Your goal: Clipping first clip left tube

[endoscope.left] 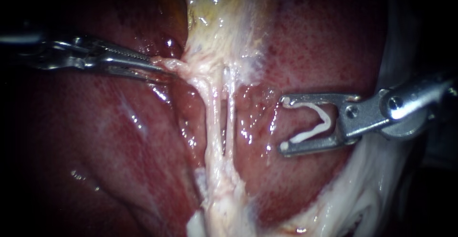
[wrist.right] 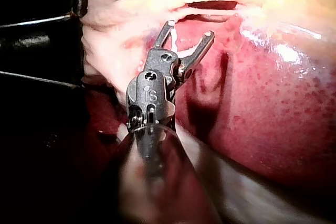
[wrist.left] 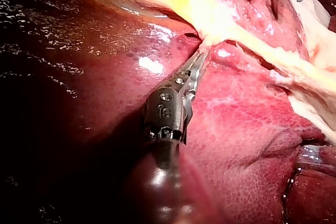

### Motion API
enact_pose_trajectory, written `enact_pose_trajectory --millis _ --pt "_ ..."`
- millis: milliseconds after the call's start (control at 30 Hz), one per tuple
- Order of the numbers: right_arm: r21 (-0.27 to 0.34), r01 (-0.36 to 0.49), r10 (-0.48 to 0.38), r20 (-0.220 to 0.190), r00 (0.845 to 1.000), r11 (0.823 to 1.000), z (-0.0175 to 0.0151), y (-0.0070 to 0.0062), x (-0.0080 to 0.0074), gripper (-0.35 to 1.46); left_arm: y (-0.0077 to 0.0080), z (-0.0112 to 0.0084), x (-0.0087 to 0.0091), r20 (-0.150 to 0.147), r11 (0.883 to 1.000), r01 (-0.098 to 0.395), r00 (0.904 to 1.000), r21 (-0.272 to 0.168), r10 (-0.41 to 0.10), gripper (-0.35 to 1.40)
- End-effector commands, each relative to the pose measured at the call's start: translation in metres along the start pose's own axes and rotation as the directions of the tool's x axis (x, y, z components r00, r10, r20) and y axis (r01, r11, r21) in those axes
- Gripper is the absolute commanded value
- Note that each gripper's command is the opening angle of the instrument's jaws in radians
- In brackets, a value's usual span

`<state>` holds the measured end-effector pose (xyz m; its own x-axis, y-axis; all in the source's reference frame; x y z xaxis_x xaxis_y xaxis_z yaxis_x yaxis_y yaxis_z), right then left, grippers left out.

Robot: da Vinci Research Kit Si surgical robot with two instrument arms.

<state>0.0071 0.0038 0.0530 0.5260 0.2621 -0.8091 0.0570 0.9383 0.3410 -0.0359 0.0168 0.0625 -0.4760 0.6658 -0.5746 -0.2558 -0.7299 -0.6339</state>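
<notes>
- So far, the left tube [endoscope.left: 213, 118] stands bare, with no clip on it.
- The left instrument [endoscope.left: 157, 67] seems to pinch tissue [endoscope.left: 175, 65] near the tube's top.
- The right instrument [endoscope.left: 285, 123] has its jaws spread around the open clip [endoscope.left: 326, 118], apart from the tube; approach and squeeze remain.

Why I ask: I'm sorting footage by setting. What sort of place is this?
Probably a surgical practice bench, seen close: liver, two pale tubes, my left instrument gripping tissue, my right instrument holding a white clip.
</notes>
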Motion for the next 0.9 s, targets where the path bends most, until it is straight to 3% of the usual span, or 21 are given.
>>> enact_pose_trajectory --millis 33,167,333,433,567,700,900 --pt "0.0 0.0 0.0 0.0 1.0 1.0 0.0 0.0 0.0 0.5 0.0001 -0.0004 0.0003 0.0 1.0 0.002 1.0 -0.001 -0.002 -0.35" --pt "0.003 0.0 0.0 -0.001 1.0 1.0 0.0 0.0 0.0 0.5 0.0008 -0.0026 0.0021 0.004 1.0 0.012 0.9999 -0.016 -0.012 -0.35" --pt "0.006 0.0 0.0 -0.002 1.0 1.0 0.0 0.0 0.0 0.5 0.0017 -0.0069 0.0051 -0.038 1.0 0.013 0.9992 0.008 -0.013 -0.35" --pt "0.017 0.0 0.0 -0.005 1.0 1.0 0.0001 -0.0001 0.0 0.5 0.0021 -0.0084 0.0059 -0.042 1.0 0.003 0.9991 0.02 -0.002 -0.35" --pt "0.04 0.003 -0.002 -0.01 1.0 0.999 0.0014 -0.0004 0.0003 0.5 0.0022 -0.0083 0.0057 -0.042 1.0 0.003 0.9991 0.022 -0.002 -0.35" --pt "0.083 -0.054 0.056 -0.024 0.998 0.995 0.0043 -0.0014 0.0001 0.5 0.0021 -0.008 0.0055 -0.043 1.0 0.002 0.9991 0.025 -0.001 -0.35" --pt "0.125 -0.129 0.142 -0.099 0.985 0.984 0.0094 -0.0026 -0.0004 0.5 0.0021 -0.008 0.0055 -0.043 1.0 0.002 0.9991 0.025 -0.001 -0.35"
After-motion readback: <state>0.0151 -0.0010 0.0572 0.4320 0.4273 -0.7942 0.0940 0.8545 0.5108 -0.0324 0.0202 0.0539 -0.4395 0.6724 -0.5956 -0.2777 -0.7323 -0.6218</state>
